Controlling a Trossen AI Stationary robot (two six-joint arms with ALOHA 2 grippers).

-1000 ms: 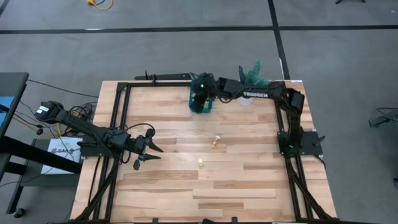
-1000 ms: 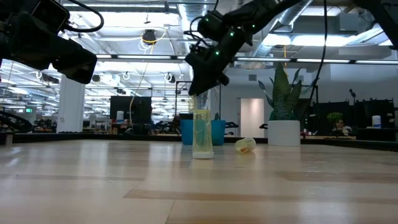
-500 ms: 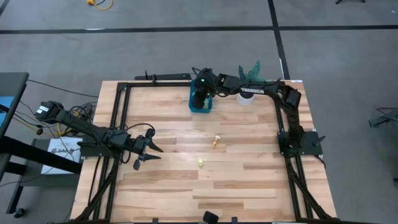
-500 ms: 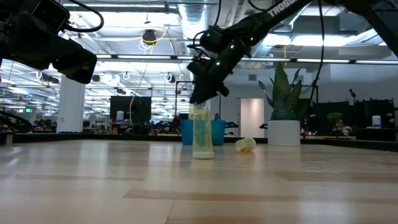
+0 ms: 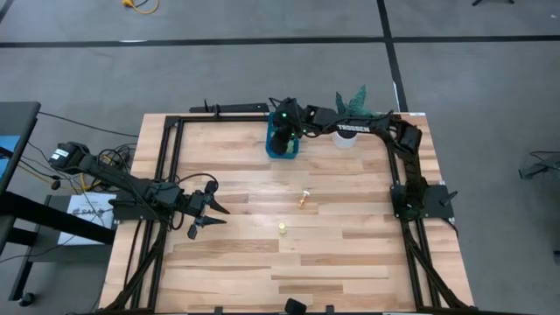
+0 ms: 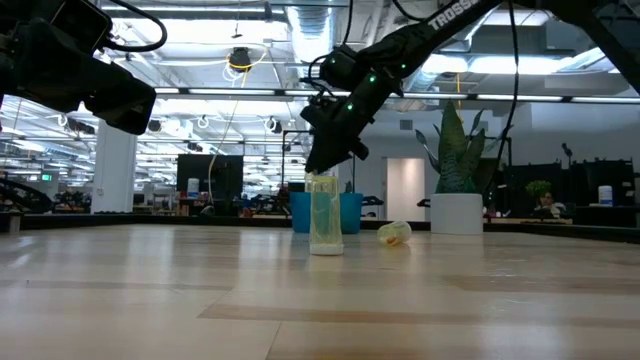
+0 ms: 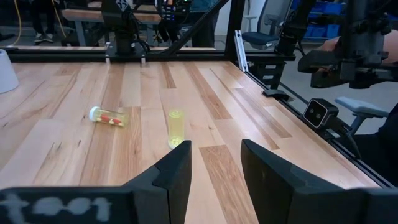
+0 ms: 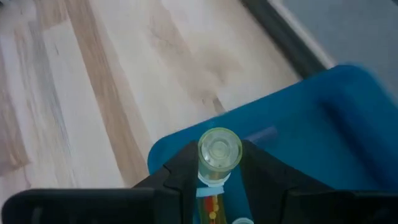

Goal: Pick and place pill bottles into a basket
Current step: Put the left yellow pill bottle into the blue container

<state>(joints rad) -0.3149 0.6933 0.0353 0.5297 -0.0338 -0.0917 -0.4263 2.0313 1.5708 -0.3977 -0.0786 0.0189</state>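
My right gripper [image 5: 281, 140] reaches over the bright-blue basket [image 5: 290, 155] at the table's far middle and is shut on a small translucent pill bottle [image 8: 219, 151] with a white cap and no pills inside. My left gripper [image 5: 213, 215] waits open and empty at the table's left. Two more bottles are on the wood: a pale-yellow one [image 5: 283, 227] stands upside down on its white cap, and an orange-filled one [image 5: 303, 198] lies on its side. Both show in the left wrist view, the standing one [image 7: 176, 127] and the lying one [image 7: 109, 116]. My right gripper pinches the bottle's body [image 8: 212, 184] just behind the cap between its two fingers [image 8: 261, 169]. The capped end sticks out past the fingertips. The fingers slant down toward the basket [image 8: 298, 130]. The bottle is lifted clear, above the basket's opening.
A potted plant in a white pot [image 5: 347, 136] stands just right of the basket at the far edge. A black frame rail [image 5: 166, 166] runs around the table. Bare wood lies between the two loose bottles and the near edge.
My right gripper has gone down and a little toward the far edge, over the basket, still shut on the bottle. In the last half second it has hardly moved.
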